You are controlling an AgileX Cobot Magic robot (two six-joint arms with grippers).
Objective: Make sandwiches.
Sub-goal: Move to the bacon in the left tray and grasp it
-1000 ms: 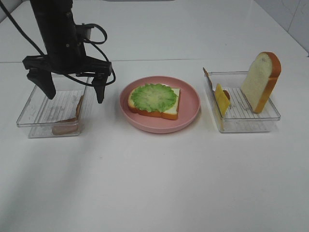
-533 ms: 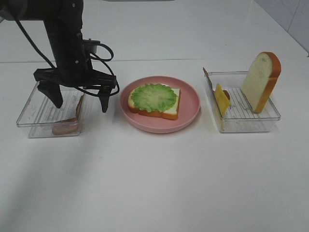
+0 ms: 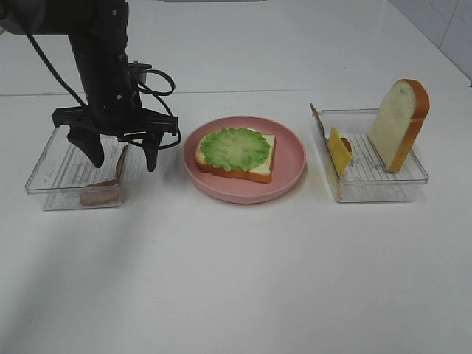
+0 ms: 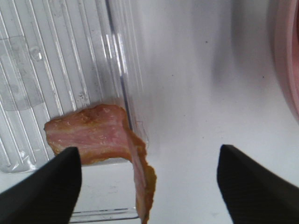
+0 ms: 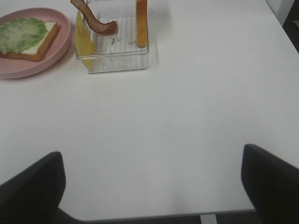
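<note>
Left tool (image 3: 123, 164): jaws spread wide, nothing held. It hangs low over the left tray (image 3: 51, 173) at the left of the high view. One finger sits inside the tray. The other sits outside it, over the bare desk (image 3: 236, 280) between tray and plate (image 3: 291, 158).

Bacon strip (image 4: 93, 135): in the left tray, at the corner nearest the plate and the front edge of the desk. It is partly flat on the ribbed floor and partly turned up against the tray wall. It lies directly below your left tool, closer to the inner finger than to the outer one. The flat part's long axis runs roughly along the line between the two fingers. The turned-up flap stands edge-on beside the wall.

Judgement: this is the bacon pick. The tray wall stands between the strip and the outer finger, but closing as you are would likely grip the turned-up flap, which sticks up above the wall. Close from here, with one finger on each side of the flap.

Plate, centre: bread slice (image 3: 259, 171) with lettuce (image 3: 234, 149) on top.

Right tray (image 3: 383, 188): cheese (image 3: 339, 151), upright bread slice (image 3: 398, 122), second bacon strip (image 5: 93, 21).

Right tool (image 5: 152, 186): wide open, empty, well away from its tray. The left arm is the nearer one.
</note>
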